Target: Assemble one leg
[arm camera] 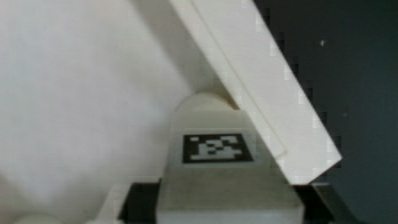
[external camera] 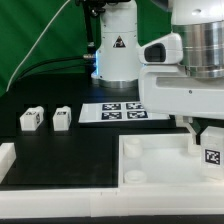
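**Exterior view.** Shows arm (external camera: 185, 60) low at the exterior view's right, over tray (external camera: 150, 165) on desk (external camera: 60, 145). Finds jaws clenched on leg (external camera: 211, 148), tag facing the camera, at the tray's edge on that same side. Cannot verify from here whether the leg touches the tray or hangs just above it. Records second leg (external camera: 30, 119) and third leg (external camera: 62, 117) lying loose at the exterior view's left, well apart from the tray and near marker board (external camera: 115, 110). Needs neither for this step.

**Wrist view.** Shows leg (arm camera: 217, 150) centred, tag forward, its narrow end close against tray rim (arm camera: 258, 90), which crosses the frame at a slant. Shows only slivers of the jaws beside the leg's base, so the grip is judged closed on the leg rather than fully confirmed. Cannot see any socket.

**Recommendations for the step in hand.**
- Hold the grip firm and the leg upright.
- Turn the wrist to square the leg with the rim before any descent, given the slant noted above.
- Move clear of the rim edge, then lower slowly and straight.
- Stop and re-centre at the first sign of tilt or snag.
- Release only once seated flush.
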`<state>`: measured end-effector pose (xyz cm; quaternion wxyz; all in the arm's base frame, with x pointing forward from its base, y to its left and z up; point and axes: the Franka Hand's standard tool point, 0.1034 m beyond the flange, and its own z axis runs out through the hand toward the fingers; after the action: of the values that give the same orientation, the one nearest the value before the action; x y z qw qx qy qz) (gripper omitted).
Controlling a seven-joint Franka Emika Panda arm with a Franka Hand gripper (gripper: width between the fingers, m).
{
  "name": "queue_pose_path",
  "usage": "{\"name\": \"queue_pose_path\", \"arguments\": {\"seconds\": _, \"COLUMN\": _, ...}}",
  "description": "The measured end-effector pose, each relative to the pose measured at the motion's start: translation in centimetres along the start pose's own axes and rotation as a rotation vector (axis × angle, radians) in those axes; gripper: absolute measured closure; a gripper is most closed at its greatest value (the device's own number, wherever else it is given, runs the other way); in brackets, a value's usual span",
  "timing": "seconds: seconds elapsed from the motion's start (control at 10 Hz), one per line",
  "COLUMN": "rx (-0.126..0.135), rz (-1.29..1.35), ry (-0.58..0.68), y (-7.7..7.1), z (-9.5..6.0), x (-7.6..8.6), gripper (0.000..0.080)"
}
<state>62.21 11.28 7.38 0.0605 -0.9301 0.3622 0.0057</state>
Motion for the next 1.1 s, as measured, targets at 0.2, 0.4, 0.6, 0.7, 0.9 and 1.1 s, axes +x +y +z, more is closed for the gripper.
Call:
{"name": "queue_pose_path", "arguments": {"seconds": 0.2, "rx": 0.004, "rz": 0.235, "ry": -0.005, "y": 0.0, "z": 0.06, "x": -0.02, "gripper": 0.0506}}
{"name": "queue_pose_path", "arguments": {"seconds": 0.4, "rx": 0.018, "rz": 0.455, "ry": -0.006, "y": -0.25, "z": 0.2, "x": -0.31, "gripper": 0.0506}}
{"name": "queue_pose_path", "arguments": {"seconds": 0.6, "rx": 0.022, "rz": 0.516, "ry": -0.012, "y": -0.3, "z": 0.21, "x": -0.33, "gripper": 0.0506}}
{"name": "queue_pose_path", "arguments": {"seconds": 0.7, "rx": 0.022, "rz": 0.507, "ry": -0.012, "y": -0.32, "z": 0.23, "x": -0.38, "gripper": 0.0506}}
{"name": "queue_pose_path", "arguments": {"seconds": 0.9, "rx": 0.022, "rz": 0.439, "ry": -0.012, "y": -0.33, "z": 0.23, "x": -0.39, "gripper": 0.0214}}
{"name": "queue_pose_path", "arguments": {"seconds": 1.1, "rx": -0.004, "rz": 0.237, "ry": -0.02, "y": -0.33, "z": 0.46, "x": -0.81, "gripper": 0.017}}
